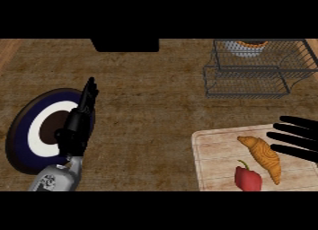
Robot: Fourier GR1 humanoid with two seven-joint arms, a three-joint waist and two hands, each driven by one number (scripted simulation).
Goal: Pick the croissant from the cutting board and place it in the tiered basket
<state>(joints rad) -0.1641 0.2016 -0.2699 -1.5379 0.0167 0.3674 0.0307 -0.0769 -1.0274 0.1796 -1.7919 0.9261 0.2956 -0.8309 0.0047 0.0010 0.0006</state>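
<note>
A golden croissant lies on the pale cutting board at the lower right. My right hand comes in from the right edge, its fingers straight and spread, with fingertips close to the croissant's right side and apart from it. The wire tiered basket stands at the back right, with a small bowl in its upper tier. My left hand rests open and edge-on over the plate at the left, fingers pointing away from me.
A red pepper sits on the board just in front of the croissant. A round plate with blue and white rings lies at the left. A dark box stands at the back edge.
</note>
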